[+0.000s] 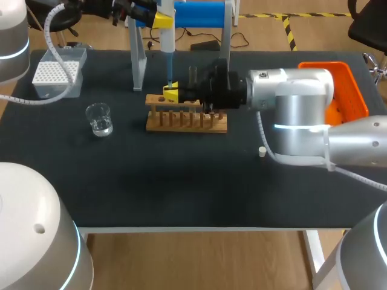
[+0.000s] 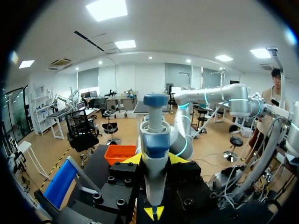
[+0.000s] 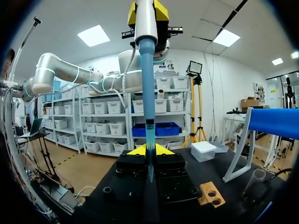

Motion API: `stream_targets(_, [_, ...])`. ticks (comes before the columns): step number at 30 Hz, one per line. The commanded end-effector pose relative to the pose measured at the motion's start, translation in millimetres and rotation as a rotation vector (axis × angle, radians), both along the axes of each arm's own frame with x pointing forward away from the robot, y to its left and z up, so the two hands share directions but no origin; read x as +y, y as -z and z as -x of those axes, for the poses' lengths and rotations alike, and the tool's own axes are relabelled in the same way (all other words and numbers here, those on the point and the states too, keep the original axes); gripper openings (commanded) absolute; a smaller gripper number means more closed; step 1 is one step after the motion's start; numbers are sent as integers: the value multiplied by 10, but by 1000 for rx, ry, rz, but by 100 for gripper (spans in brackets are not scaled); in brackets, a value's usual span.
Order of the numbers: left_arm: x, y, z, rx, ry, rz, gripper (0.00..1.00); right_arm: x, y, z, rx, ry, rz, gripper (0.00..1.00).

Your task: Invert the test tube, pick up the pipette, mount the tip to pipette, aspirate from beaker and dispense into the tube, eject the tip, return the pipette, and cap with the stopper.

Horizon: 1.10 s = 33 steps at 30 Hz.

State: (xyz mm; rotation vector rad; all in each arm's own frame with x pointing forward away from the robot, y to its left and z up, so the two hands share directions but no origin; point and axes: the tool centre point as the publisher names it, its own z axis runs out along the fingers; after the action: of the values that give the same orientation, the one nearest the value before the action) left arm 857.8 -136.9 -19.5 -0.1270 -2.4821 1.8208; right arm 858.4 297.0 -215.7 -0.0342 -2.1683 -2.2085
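My left gripper [image 1: 162,19] is shut on the white and blue pipette [image 1: 167,45] and holds it upright over the wooden rack [image 1: 186,121]. In the left wrist view the pipette [image 2: 154,140] stands between the yellow fingers of the left gripper [image 2: 154,159]. My right gripper [image 1: 171,92] reaches in level from the right and is shut on the thin clear tip at the pipette's lower end. The pipette's clear tip [image 3: 149,158] comes down at the right gripper [image 3: 149,150], and the test tube is hard to make out. The beaker [image 1: 98,119] holds a little liquid. A white stopper [image 1: 262,151] lies on the mat.
The tip box [image 1: 57,71] stands at the back left. The pipette stand [image 1: 181,13] with its blue bar is behind the rack. An orange bin [image 1: 347,84] sits at the back right, partly behind my right arm. The dark mat's front half lies bare.
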Motion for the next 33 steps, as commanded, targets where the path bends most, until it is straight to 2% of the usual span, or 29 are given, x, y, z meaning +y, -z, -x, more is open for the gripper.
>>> stream_targets(1, [6, 16, 11, 0, 0, 0, 0, -1, -24, 12, -2, 8, -12, 0])
stream_targets(16, [6, 16, 11, 0, 0, 0, 0, -3, -56, 10, 8, 29, -18, 0])
stream_targets(33, [6, 16, 11, 0, 0, 0, 0, -23, -258, -6, 1, 42, -28, 0])
